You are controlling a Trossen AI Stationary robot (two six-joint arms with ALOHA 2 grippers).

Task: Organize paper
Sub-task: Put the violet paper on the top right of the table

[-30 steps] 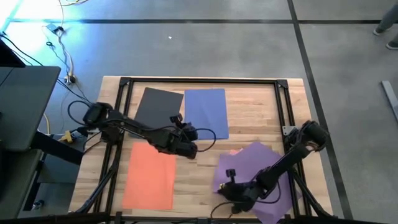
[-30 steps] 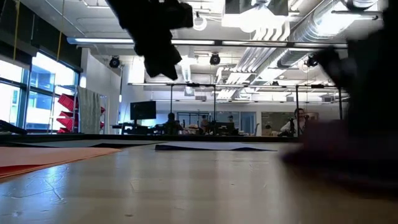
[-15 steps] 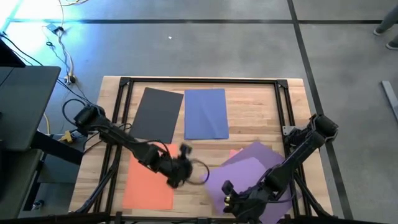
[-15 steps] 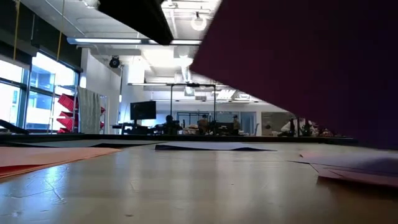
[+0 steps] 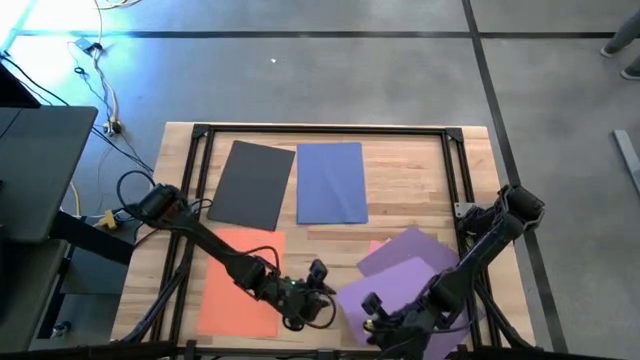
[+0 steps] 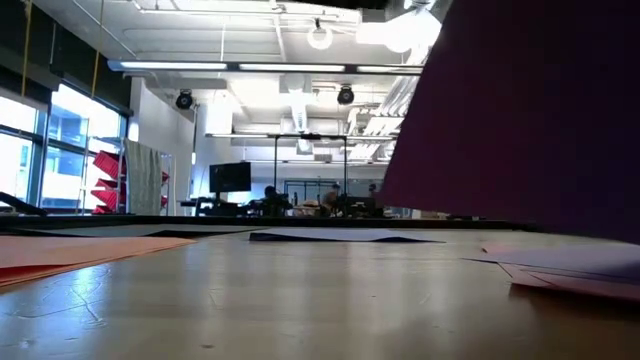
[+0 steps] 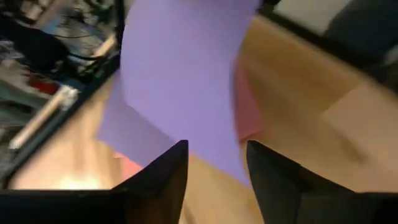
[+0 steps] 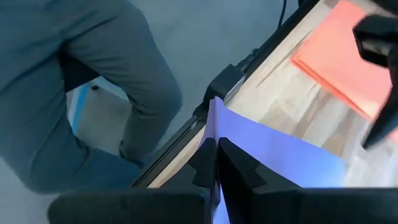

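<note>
While right gripper [image 8: 216, 163] pinches purple sheet [image 5: 400, 285] edge, left gripper [image 5: 322, 290] gapes just beside.

Matt purple paper [image 5: 420, 280] and orange paper [image 5: 240, 280] on pale, smooth-grained wooden table [image 5: 410, 190], black metal frame [image 5: 320, 130].

Left end effector [image 5: 318, 290] now open, nearer purple sheet [image 5: 400, 290].

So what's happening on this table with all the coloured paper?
A two-armed robot is sorting paper sheets. The right gripper is shut on the edge of the purple sheet, lifting it at the table's near edge, with a pink sheet underneath. The left gripper, open, is reaching toward it. The orange sheet, grey sheet and blue sheet lie flat.
</note>
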